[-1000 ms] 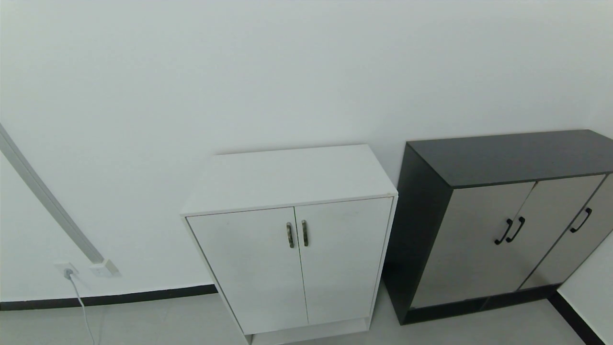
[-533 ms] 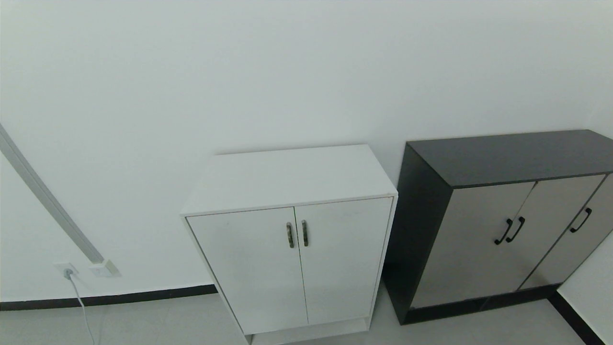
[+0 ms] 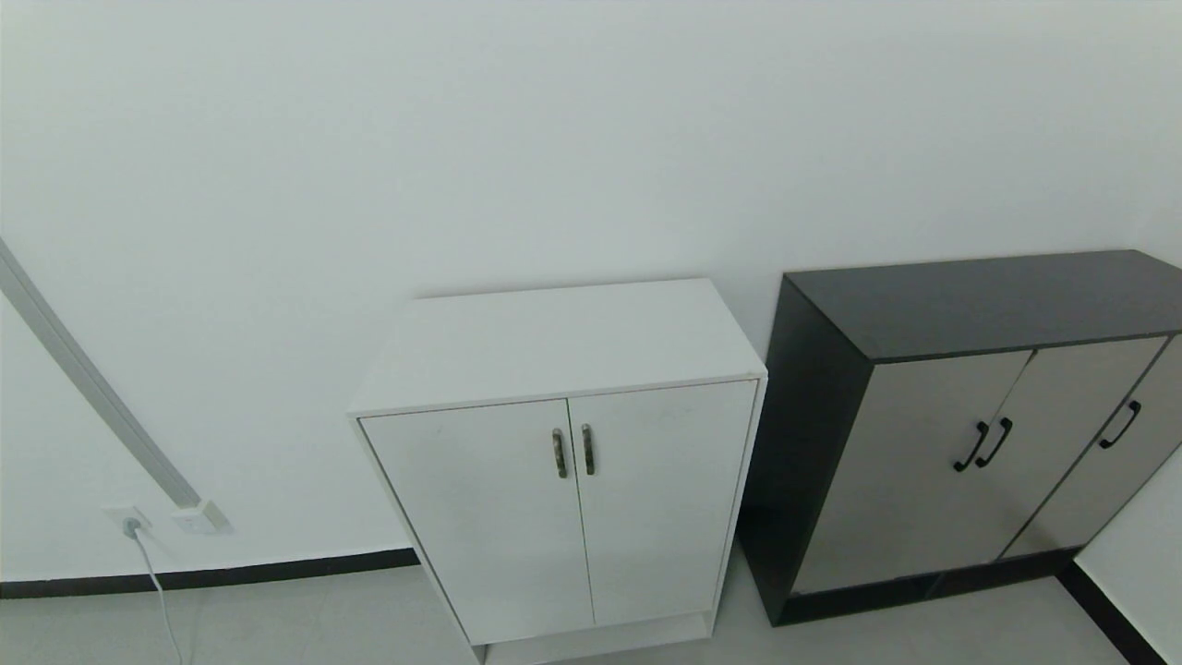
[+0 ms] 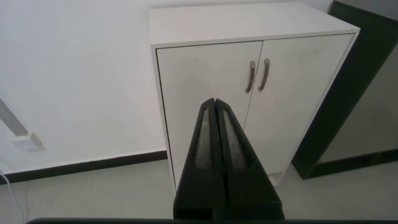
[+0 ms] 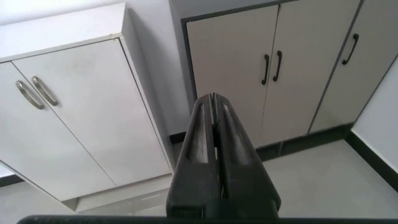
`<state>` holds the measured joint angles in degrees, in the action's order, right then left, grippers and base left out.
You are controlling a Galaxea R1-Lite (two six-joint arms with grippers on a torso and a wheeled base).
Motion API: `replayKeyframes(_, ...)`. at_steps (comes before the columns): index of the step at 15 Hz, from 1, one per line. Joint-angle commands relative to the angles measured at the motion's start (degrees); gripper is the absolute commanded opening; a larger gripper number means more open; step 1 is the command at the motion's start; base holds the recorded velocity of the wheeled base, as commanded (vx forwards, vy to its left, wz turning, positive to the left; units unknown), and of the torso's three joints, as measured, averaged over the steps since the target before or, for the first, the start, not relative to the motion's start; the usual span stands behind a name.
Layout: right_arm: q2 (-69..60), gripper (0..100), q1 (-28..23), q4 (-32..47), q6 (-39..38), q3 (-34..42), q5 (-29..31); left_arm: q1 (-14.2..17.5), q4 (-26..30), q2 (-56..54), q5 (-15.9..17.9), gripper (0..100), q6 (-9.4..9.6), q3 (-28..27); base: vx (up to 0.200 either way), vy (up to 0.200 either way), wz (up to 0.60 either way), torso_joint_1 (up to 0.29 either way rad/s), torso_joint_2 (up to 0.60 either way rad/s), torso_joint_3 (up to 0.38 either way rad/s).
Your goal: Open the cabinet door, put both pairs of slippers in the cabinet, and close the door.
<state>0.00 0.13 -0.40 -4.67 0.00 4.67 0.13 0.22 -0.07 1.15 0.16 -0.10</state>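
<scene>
Plainly, the white two-door cabinet (image 3: 560,480) stands shut.

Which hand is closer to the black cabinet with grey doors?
Right. The right hand points at the black cabinet with grey doors, apart from it; the left hand faces the white two-door cabinet beside it, so it's probably farther.

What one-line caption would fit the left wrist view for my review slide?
Shut, empty left gripper hangs short of the white cabinet, whose two doors are closed.
</scene>
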Motion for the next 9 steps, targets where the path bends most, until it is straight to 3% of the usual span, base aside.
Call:
replayKeyframes(1,0.0,0,0.04,0.05,0.19,0.0,-0.19,0.04,-0.04,0.07,0.0,0,0.02,0.01,0.0,0.0,0.0,0.0,0.0,0.0)
replayKeyframes(9,0.0,0,-0.05,0.05,0.45,0.0,-0.27,0.04,-0.04,0.07,0.0,0,0.02,0.01,0.0,0.0,0.0,0.0,0.0,0.0)
